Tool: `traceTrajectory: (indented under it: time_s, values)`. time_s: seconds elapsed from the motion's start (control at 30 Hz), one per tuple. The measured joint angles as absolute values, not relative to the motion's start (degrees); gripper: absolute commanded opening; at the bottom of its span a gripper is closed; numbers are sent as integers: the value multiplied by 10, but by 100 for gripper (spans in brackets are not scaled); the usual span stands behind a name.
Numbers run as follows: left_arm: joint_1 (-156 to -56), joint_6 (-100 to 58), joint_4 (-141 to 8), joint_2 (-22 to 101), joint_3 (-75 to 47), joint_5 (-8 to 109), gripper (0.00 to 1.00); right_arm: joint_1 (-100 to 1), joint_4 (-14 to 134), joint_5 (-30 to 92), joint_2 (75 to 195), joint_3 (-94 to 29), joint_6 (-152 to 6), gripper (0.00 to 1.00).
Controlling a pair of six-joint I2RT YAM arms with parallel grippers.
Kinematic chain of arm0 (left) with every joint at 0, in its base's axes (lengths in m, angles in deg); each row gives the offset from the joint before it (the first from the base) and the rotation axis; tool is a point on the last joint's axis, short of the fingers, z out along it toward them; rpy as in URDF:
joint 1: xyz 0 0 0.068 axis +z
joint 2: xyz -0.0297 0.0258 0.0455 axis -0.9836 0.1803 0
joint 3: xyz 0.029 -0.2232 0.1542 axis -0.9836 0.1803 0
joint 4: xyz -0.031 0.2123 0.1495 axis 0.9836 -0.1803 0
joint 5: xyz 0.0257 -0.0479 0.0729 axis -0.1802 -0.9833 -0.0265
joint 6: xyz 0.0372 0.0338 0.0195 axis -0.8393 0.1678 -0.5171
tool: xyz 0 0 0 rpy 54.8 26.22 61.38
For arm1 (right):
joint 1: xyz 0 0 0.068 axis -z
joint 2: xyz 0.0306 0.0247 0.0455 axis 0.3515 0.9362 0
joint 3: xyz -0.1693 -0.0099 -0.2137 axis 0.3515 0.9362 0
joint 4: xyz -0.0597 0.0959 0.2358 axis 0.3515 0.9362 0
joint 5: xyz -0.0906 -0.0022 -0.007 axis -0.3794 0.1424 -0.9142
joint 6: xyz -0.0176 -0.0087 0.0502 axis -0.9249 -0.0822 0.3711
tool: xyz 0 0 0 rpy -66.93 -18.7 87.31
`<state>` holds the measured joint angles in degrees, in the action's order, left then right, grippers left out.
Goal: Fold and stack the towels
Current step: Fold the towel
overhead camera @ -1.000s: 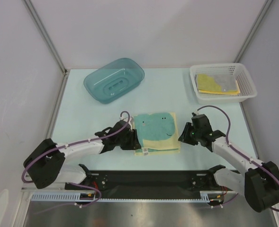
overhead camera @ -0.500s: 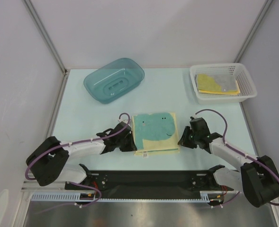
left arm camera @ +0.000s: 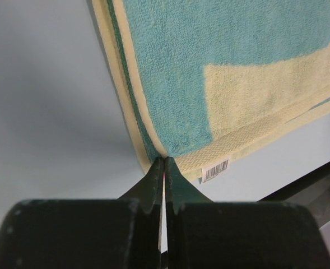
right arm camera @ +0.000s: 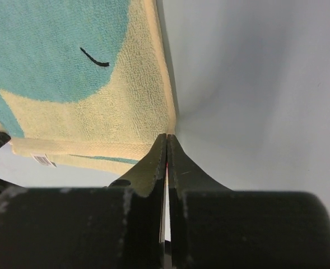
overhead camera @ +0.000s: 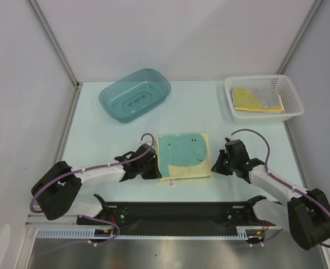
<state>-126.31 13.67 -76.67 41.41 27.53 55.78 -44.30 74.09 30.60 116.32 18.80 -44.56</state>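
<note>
A folded cream-with-teal towel [overhead camera: 184, 154] lies flat on the table between my two arms, its small white tag [left arm camera: 215, 170] at the near edge. My left gripper [overhead camera: 153, 168] is at the towel's near left corner. In the left wrist view its jaws [left arm camera: 163, 159] are shut, with the layered edge of the towel [left arm camera: 209, 56] running into the tips. My right gripper [overhead camera: 214, 166] is at the near right corner. Its jaws [right arm camera: 166, 135] are shut on the towel's [right arm camera: 69, 67] edge. More yellow towels [overhead camera: 249, 98] lie in the basket.
A teal plastic tub [overhead camera: 135, 94] stands at the back left. A white mesh basket [overhead camera: 292, 107] sits at the back right. The black base rail [overhead camera: 176, 213] runs along the near edge behind both arms.
Both grippers have closed at the towel's near corners. The right gripper first slid in and down towards its corner. The towel has stayed flat in place.
</note>
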Motion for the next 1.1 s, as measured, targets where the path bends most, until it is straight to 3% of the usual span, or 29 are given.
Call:
traceTrajectory:
  time_s: [0.6, 1.1]
  values:
    - [-1264, 138, -888, 350, 210, 574, 0, -447, 816, 322, 1103, 118, -463, 0]
    - [-1264, 139, -896, 336, 221, 567, 0, -461, 833, 349, 1064, 141, -460, 0]
